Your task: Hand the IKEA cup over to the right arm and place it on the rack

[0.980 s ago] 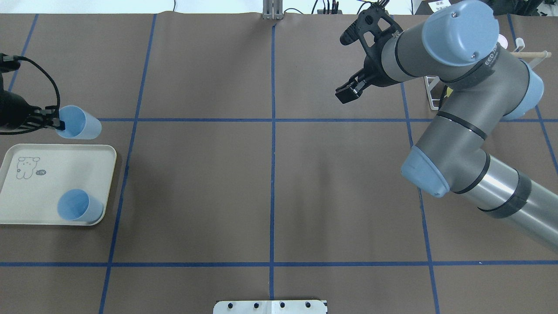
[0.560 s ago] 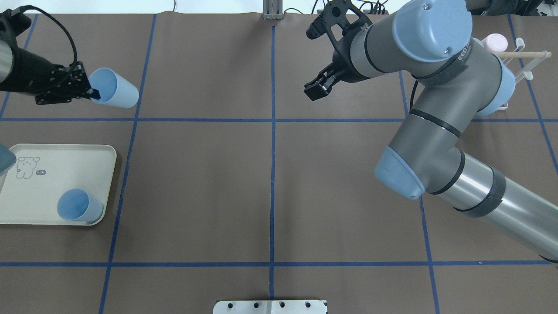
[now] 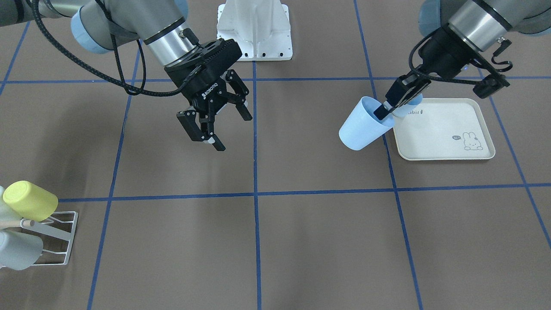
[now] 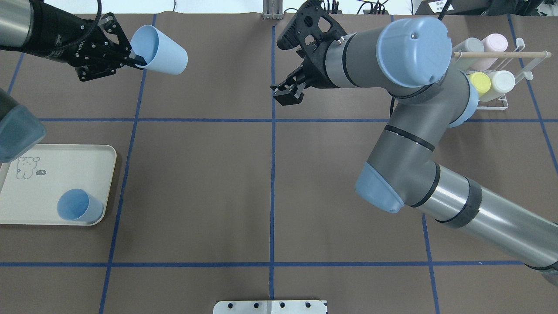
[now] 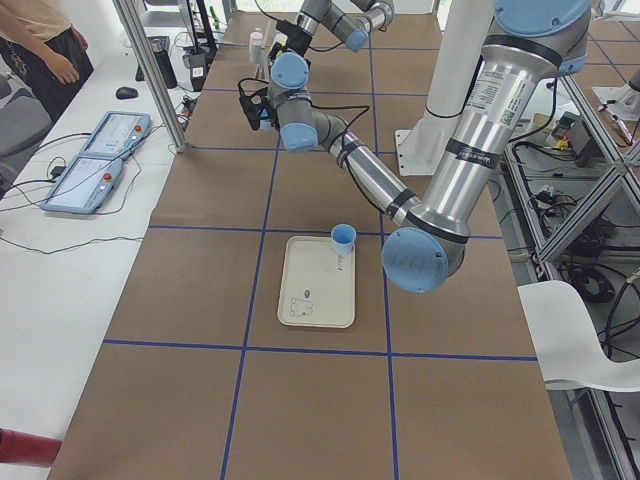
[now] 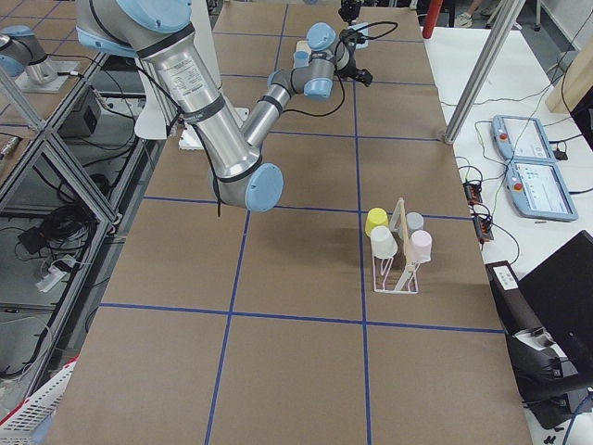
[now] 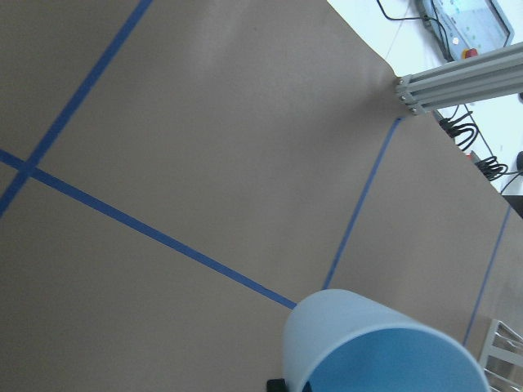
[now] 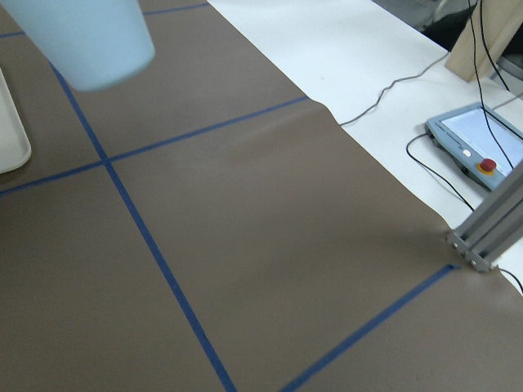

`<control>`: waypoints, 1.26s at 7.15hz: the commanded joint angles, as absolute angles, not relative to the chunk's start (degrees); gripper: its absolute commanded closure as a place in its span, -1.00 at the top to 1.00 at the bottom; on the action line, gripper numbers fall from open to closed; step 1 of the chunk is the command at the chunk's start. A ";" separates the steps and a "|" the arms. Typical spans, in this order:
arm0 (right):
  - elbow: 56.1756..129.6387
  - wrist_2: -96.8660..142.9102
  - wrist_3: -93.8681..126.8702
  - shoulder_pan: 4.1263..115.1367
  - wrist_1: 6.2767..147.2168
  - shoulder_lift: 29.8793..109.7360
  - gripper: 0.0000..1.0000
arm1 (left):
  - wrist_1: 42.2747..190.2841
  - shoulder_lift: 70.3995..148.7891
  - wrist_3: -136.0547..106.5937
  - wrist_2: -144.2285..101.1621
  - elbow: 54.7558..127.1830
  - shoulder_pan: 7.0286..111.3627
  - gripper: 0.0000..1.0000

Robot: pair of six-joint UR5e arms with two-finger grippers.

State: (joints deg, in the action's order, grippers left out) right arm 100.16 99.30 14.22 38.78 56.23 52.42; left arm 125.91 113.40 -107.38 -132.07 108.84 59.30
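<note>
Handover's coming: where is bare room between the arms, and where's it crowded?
Bare: table between the blue cup in the left tool and the open right tool; also the middle squares beside the tray. Crowded: the rack, carrying four cups.

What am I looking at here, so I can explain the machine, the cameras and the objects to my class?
The machine is two grey jointed robot arms, the left arm and the right arm, at a table covered in brown paper with blue tape lines. Each ends in a black two-finger tool. One picture looks down from behind the robot, one faces it across the table, two look along the table from its ends, two come from wrist cameras. The left tool is shut on the rim of a light blue plastic cup, held tilted above the table. The right tool is open and empty. A second blue cup stands on a cream rabbit-print tray. A white wire rack with a wooden dowel carries four pastel cups.
</note>
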 commanded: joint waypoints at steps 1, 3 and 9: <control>92.58 94.95 13.63 35.61 34.46 52.91 0.97 | 129.54 117.93 -116.95 -135.69 108.72 58.89 -1.00; 89.13 93.43 11.61 33.85 21.76 53.79 0.97 | 129.81 120.31 -119.44 -135.70 108.72 56.88 -1.00; 90.53 92.64 -0.52 33.66 21.18 52.74 0.98 | 129.73 121.20 -118.83 -135.44 108.02 52.56 -1.00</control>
State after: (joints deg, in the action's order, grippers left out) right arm 90.31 92.65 0.95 33.72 21.16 52.80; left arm 129.74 120.90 -118.89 -135.53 108.20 52.85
